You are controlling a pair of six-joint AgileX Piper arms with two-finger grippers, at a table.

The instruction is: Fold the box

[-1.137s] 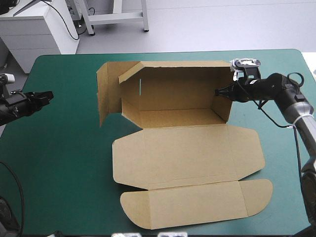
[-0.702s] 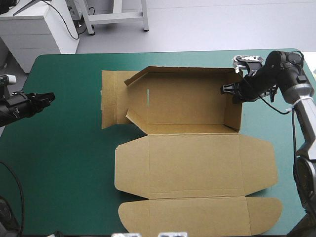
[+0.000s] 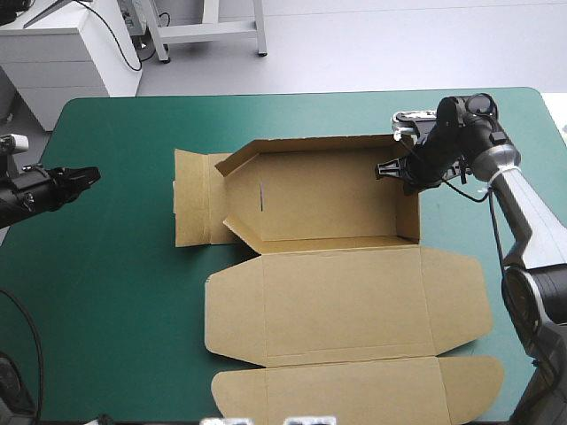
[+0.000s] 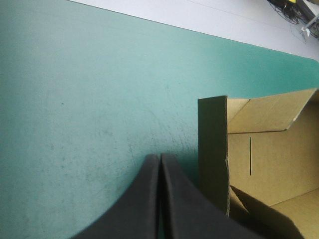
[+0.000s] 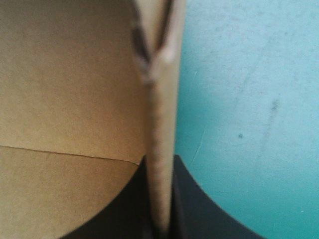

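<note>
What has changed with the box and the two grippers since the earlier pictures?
The right gripper, shut on the right wall of the box, has dragged it toward the near edge. The left end flap is still standing. The left gripper stayed shut at the left edge of the table.

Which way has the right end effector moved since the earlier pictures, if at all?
Yes. Holding the box, the right end effector has shifted toward the near edge of the table.
</note>
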